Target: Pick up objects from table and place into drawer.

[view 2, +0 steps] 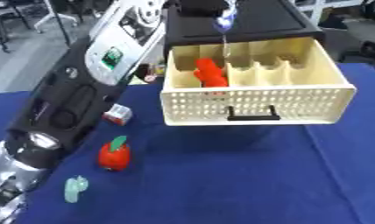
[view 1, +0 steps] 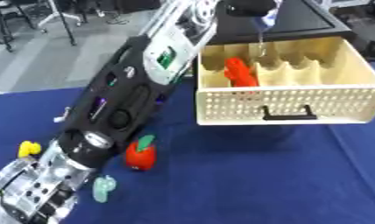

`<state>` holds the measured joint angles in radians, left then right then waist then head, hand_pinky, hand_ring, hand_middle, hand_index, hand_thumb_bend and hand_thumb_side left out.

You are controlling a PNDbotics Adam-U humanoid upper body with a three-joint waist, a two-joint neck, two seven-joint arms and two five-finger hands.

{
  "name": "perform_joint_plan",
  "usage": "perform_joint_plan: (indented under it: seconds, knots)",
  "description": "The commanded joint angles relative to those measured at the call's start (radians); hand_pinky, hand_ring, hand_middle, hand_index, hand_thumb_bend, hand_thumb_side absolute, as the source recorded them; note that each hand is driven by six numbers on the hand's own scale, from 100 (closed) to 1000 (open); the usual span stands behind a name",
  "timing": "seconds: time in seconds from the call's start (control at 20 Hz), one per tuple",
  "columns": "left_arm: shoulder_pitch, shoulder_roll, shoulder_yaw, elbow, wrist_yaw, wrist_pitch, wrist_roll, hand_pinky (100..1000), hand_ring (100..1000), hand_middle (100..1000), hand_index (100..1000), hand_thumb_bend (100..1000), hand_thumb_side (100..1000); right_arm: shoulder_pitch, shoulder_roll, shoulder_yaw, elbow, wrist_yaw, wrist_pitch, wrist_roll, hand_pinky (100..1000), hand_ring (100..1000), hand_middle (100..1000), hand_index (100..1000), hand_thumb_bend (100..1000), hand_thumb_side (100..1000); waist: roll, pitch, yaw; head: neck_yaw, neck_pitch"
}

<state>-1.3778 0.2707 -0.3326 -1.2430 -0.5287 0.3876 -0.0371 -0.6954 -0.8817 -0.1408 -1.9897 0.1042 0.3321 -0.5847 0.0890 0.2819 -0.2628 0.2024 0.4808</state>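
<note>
Drawer [view 1: 282, 103] sits pulled out at one o'clock so I can drop things in from above. My left robot hand [view 2: 214, 11] hangs over its back, pinching a small blue thing [view 2: 224, 22]; a red piece [view 2: 210, 72] lies inside. Apple [view 1: 141, 155] waits at seven o'clock on the table [view 1: 260, 183].

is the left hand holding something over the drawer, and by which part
The left robot hand is above the drawer with a small blue and white thing hanging under it, apparently held by its top end; what it is cannot be told.

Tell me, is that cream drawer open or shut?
Open. The drawer is pulled out from the black cabinet, its compartments showing, with a red object inside one.
</note>
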Motion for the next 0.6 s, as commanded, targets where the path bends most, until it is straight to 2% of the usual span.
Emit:
perform_joint_plan:
  seconds: [0.05, 0.1, 0.15, 0.2, 0.25, 0.3, 0.35, 0.45, 0.55, 0.6]
  knots:
    - [-0.026, 0.005, 0.015, 0.036, -0.017, -0.050, 0.034, 158, 440, 615, 448, 100, 210, -0.017, -0.018, -0.006, -0.010, -0.008, -0.006, 0.001, 225, 381, 317, 738, 100, 975, -0.008, -0.014, -0.005, 0.008, -0.015]
    - [-0.023, 0.006, 0.010, 0.049, -0.031, -0.069, 0.027, 193, 472, 637, 492, 100, 179, -0.017, -0.019, -0.006, -0.010, -0.008, -0.006, 0.000, 224, 380, 317, 738, 100, 974, -0.007, -0.012, -0.006, 0.008, -0.016]
    - [-0.020, 0.008, 0.005, 0.059, -0.050, -0.089, 0.012, 309, 570, 708, 600, 100, 221, -0.015, -0.019, -0.007, -0.010, -0.007, -0.006, -0.001, 224, 380, 316, 737, 100, 972, -0.007, -0.011, -0.005, 0.006, -0.015]
    - [-0.017, 0.010, 0.000, 0.066, -0.073, -0.108, -0.011, 419, 667, 759, 688, 144, 260, -0.014, -0.019, -0.008, -0.010, -0.008, -0.006, -0.003, 223, 379, 316, 737, 100, 971, -0.007, -0.011, -0.002, 0.005, -0.013]
    - [-0.015, 0.012, -0.004, 0.071, -0.098, -0.127, -0.039, 606, 811, 820, 784, 313, 345, -0.012, -0.020, -0.009, -0.010, -0.008, -0.006, -0.005, 222, 378, 315, 736, 100, 970, -0.007, -0.010, 0.000, 0.003, -0.012]
    - [-0.012, 0.014, -0.008, 0.073, -0.124, -0.148, -0.073, 668, 853, 837, 811, 354, 374, -0.010, -0.020, -0.009, -0.010, -0.009, -0.005, -0.007, 222, 378, 315, 737, 100, 970, -0.007, -0.010, 0.003, 0.002, -0.011]
    - [-0.010, 0.016, -0.009, 0.072, -0.147, -0.167, -0.105, 773, 911, 861, 839, 455, 441, -0.009, -0.021, -0.010, -0.010, -0.009, -0.005, -0.009, 221, 378, 315, 736, 100, 970, -0.007, -0.011, 0.005, 0.000, -0.011]
    - [-0.009, 0.021, -0.004, 0.063, -0.191, -0.192, -0.151, 849, 943, 884, 880, 563, 511, -0.006, -0.021, -0.011, -0.010, -0.011, -0.004, -0.013, 221, 377, 314, 735, 100, 969, -0.007, -0.012, 0.009, -0.003, -0.009]
    - [-0.009, 0.024, 0.005, 0.057, -0.231, -0.200, -0.171, 874, 946, 876, 905, 670, 596, -0.004, -0.021, -0.011, -0.010, -0.012, -0.004, -0.015, 221, 377, 314, 735, 100, 968, -0.007, -0.014, 0.010, -0.002, -0.006]
    - [-0.008, 0.025, 0.011, 0.056, -0.245, -0.201, -0.176, 872, 942, 867, 898, 679, 602, -0.004, -0.021, -0.011, -0.010, -0.012, -0.004, -0.016, 221, 377, 314, 736, 100, 968, -0.007, -0.015, 0.010, -0.003, -0.006]
